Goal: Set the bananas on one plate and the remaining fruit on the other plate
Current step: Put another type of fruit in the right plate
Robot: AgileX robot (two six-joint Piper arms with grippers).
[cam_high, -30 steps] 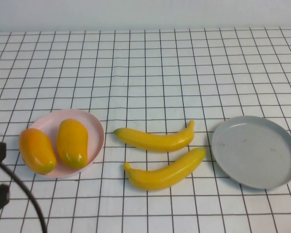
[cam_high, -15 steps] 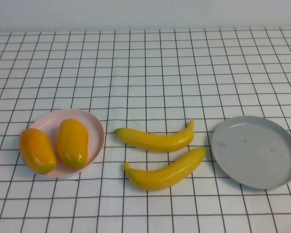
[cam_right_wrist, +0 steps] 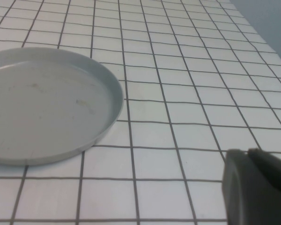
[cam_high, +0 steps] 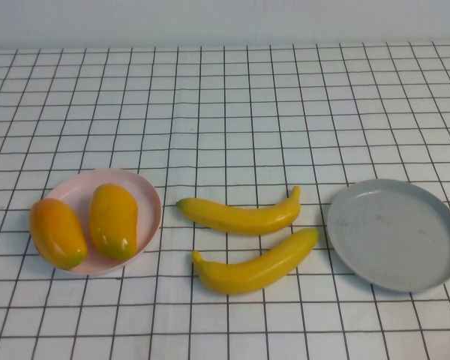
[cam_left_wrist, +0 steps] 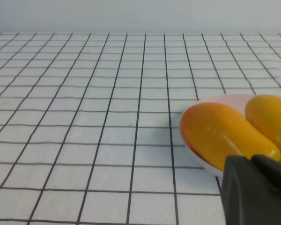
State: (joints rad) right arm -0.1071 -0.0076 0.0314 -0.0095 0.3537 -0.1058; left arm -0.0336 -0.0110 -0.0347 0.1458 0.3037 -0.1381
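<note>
A: Where is the fruit?
B: Two mangoes [cam_high: 86, 223] lie on the pink plate [cam_high: 145, 196], left. Two bananas [cam_high: 247, 240] lie on the table between it and the grey plate [cam_high: 396, 234].
A: And the grippers?
B: The left gripper [cam_left_wrist: 253, 161], near the mangoes, and the right gripper [cam_right_wrist: 248, 154], near the grey plate, are both pressed together, holding nothing.

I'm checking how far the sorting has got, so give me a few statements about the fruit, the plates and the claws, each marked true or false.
1. Both mango-like fruits lie on the pink plate. True.
2. One banana already lies on the grey plate. False: both bananas lie on the cloth between the plates, and the grey plate holds nothing.
3. The left claw is shut and holds nothing. True.
4. The right claw grips the grey plate's rim. False: it is shut, apart from the plate, above the cloth.
5. The two bananas lie stacked crosswise. False: they lie side by side, roughly parallel.
</note>
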